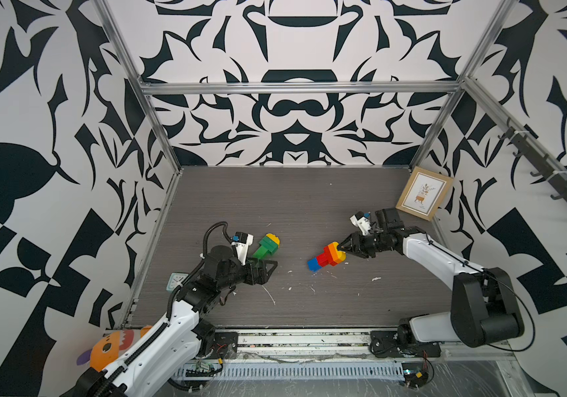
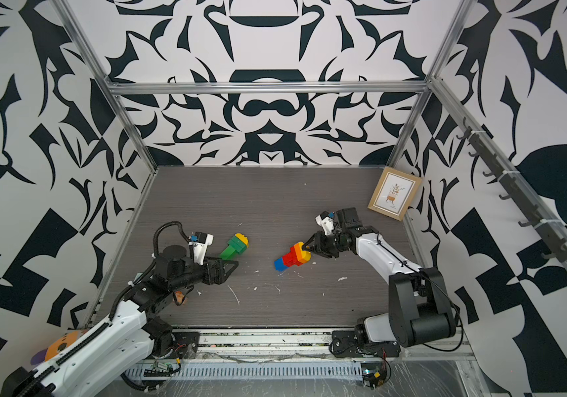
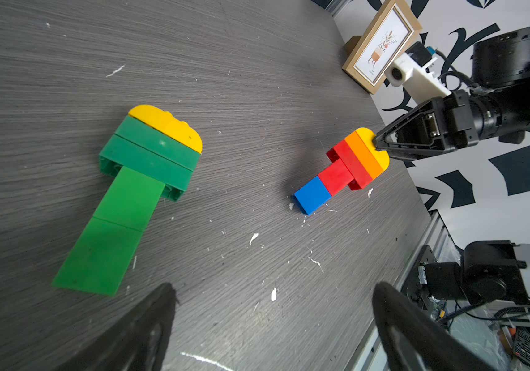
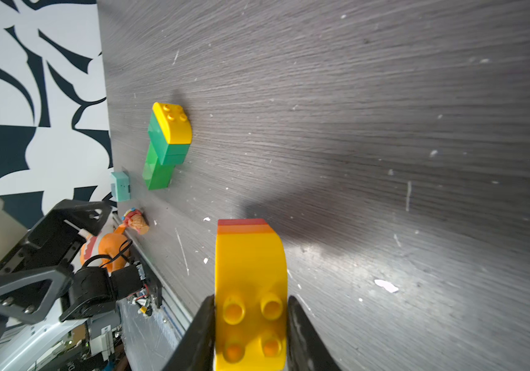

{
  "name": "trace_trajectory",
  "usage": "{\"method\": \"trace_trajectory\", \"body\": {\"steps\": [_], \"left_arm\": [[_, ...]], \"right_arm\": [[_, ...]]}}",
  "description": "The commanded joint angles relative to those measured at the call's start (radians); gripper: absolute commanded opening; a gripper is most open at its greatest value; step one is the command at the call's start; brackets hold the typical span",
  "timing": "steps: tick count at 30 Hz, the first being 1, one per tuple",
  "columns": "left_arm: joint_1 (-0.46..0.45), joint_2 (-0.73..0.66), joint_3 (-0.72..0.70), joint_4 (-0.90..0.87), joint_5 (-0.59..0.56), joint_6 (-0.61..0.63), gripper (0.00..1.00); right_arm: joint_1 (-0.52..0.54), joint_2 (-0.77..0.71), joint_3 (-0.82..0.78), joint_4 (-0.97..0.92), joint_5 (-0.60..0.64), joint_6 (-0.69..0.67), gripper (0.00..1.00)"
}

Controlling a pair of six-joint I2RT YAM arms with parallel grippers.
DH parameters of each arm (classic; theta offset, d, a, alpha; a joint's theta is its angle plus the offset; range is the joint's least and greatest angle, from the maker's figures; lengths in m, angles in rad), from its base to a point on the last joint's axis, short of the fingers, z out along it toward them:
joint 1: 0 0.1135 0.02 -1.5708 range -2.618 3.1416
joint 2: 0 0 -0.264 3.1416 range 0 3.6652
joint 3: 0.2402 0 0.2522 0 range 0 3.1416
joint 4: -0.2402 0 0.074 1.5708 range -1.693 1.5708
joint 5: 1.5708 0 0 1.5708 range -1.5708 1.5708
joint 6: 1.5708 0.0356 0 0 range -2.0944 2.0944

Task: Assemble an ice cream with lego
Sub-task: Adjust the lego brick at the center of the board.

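A picture frame leans at the table's 2 o'clock corner. The green lego stack lies at 9 o'clock beside the wide-spread left gripper, and the rainbow lego stack is at 3 o'clock. Its yellow cap sits between the right gripper's narrow jaws; they pinch it, and the left arm half hides a teal clock at 8 o'clock.

The green lego stack, made of chunky plastic studded bricks, has two narrow light green ones, two wider dark green ones and a rounded yellow cap. It lies flat on its side just left of the worktop's centre. The multicoloured lego stack runs blue, red, wider red, orange, then a rounded yellow cap. It is held tilted above the table right of centre, well apart, its cap clasped by the right tool.
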Motion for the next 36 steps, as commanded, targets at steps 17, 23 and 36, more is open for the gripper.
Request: {"method": "trace_trajectory", "body": {"steps": [17, 23, 36], "left_arm": [[-0.004, 0.000, 0.028, -0.035, -0.044, 0.005, 0.99], [-0.004, 0.039, 0.057, -0.078, -0.146, 0.004, 0.99], [-0.004, 0.065, 0.136, -0.155, -0.460, 0.078, 0.99]], "right_arm": [[0.098, -0.325, -0.278, 0.146, 0.218, 0.204, 0.49], [0.250, -0.250, -0.372, 0.355, 0.249, 0.292, 0.54], [0.263, 0.109, -0.143, 0.484, 0.218, 0.183, 0.57]]}}
